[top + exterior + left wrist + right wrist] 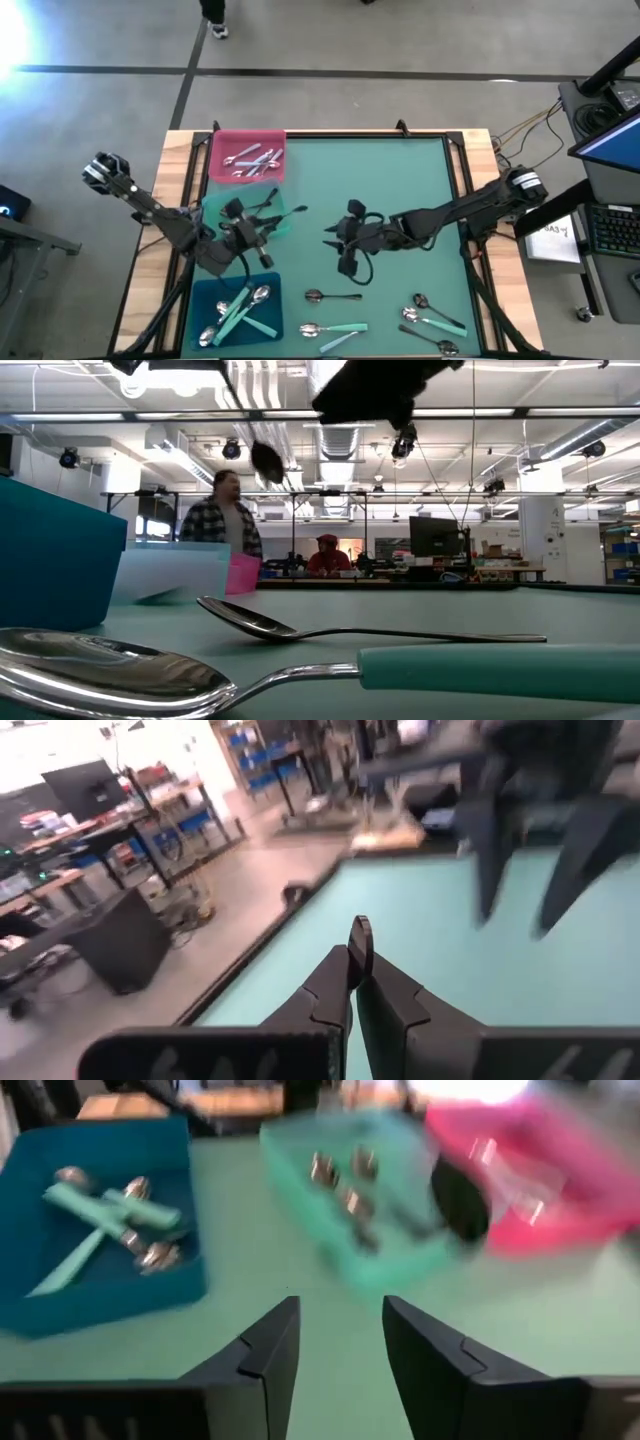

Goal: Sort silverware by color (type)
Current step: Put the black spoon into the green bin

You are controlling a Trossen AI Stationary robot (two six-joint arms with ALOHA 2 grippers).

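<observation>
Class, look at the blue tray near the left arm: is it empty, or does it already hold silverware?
Not empty. The blue tray holds several teal-handled spoons lying crossed in a loose pile; the right wrist view shows them there too.

Several spoons (330, 632) on the table (560, 610), trays (60, 555) left.

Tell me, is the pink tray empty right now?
No, the pink tray at the table's far left corner holds several pale-handled utensils.

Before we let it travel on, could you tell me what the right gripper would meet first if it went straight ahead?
Probably the mint-green plastic tray, which lies straight ahead of the right gripper beyond bare table; depth is unclear.
</observation>
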